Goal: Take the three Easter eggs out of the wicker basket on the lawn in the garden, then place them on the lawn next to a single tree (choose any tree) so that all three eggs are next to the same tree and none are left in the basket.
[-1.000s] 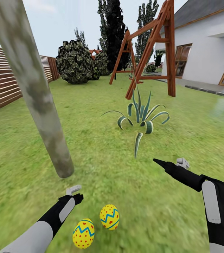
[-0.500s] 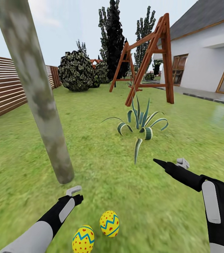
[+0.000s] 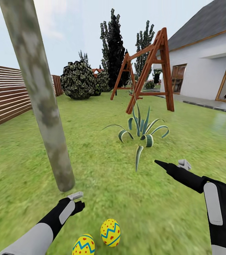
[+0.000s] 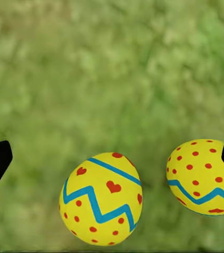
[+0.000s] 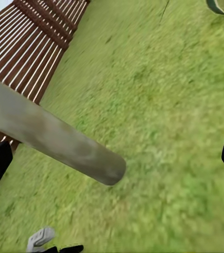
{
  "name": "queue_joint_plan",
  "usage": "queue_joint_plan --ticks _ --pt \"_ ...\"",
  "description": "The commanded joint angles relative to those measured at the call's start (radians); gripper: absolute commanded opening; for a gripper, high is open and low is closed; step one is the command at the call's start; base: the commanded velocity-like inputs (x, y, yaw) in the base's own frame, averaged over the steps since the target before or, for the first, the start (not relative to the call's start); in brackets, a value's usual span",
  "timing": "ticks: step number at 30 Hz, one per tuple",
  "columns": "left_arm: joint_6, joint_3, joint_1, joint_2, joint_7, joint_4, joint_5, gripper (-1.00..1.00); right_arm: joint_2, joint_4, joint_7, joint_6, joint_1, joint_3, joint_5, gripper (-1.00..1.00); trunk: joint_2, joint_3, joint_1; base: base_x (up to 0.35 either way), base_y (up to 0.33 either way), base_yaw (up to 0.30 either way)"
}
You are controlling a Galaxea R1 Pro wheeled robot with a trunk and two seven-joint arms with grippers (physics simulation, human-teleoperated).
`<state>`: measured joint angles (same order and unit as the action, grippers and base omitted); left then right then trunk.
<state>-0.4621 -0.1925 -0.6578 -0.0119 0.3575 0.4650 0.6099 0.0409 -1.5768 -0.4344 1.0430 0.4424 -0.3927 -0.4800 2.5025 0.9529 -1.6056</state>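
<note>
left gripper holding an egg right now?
No. In the left wrist view both Easter eggs lie on the lawn, with the left gripper open above them.

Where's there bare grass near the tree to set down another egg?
Bare lawn lies between the tree, the striped-leaf plant and the right gripper. It is crowded by the left gripper, where two Easter eggs sit side by side, apart.

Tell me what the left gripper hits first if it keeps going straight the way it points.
Probably an egg on the lawn: the left gripper, open, looks straight down with that egg near its centre line. A second egg lies by one fingertip.
</note>
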Motion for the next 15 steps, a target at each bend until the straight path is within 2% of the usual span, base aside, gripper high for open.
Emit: queue_joint_plan --ticks 1,5,12,15 --pt "-0.004 -0.007 -0.001 0.001 0.009 -0.008 0.012 1.00 0.000 0.000 -0.010 0.004 0.001 -0.002 0.009 1.00 0.000 -0.003 0.001 0.000 0.000 0.000" --pt "-0.012 -0.007 -0.004 0.000 0.004 -0.051 0.015 1.00 0.000 0.000 -0.010 0.004 0.001 -0.002 0.009 1.00 -0.001 -0.018 0.002 0.000 0.000 0.000" --pt "-0.013 -0.007 -0.005 0.000 0.003 -0.061 0.016 1.00 0.000 0.000 -0.010 0.004 0.001 -0.002 0.009 1.00 -0.002 -0.045 0.006 0.000 0.000 0.000" --pt "-0.014 -0.007 -0.005 0.000 0.003 -0.063 0.016 1.00 0.000 0.000 -0.010 0.004 0.001 -0.002 0.009 1.00 -0.023 -0.055 0.017 0.000 0.000 0.000"
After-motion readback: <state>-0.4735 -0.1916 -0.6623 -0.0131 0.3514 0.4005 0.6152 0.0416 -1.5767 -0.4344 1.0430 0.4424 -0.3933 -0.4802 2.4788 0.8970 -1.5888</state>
